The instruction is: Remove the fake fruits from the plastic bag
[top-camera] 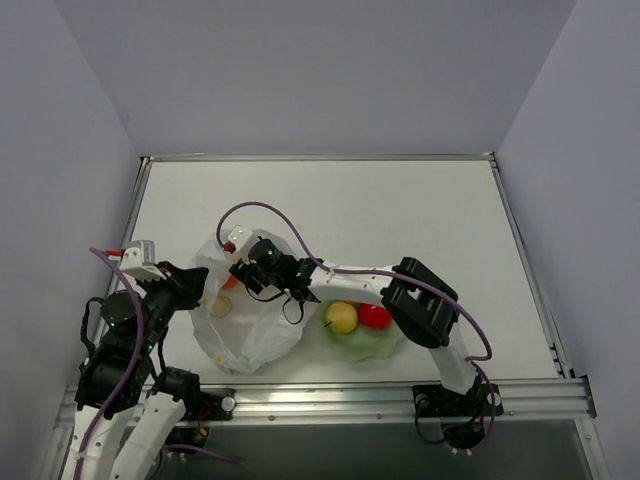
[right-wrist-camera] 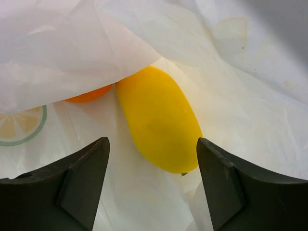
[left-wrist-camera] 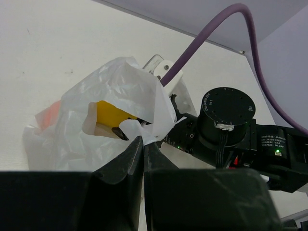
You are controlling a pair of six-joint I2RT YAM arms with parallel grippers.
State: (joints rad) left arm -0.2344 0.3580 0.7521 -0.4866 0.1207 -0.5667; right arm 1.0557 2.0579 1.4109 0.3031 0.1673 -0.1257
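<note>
Inside the plastic bag [top-camera: 250, 338], the elongated yellow fruit [right-wrist-camera: 159, 125] lies between the parted jaws of the right end effector [right-wrist-camera: 151, 144], ungripped. Left end effector [left-wrist-camera: 143, 147] is clamped on the bag's rim. Fruit judged light, rigid, slippery: take it across its middle.

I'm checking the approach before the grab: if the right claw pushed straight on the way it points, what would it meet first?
Most likely the elongated yellow fruit inside the plastic bag, centred ahead of the open right claw; depth is unclear.
</note>
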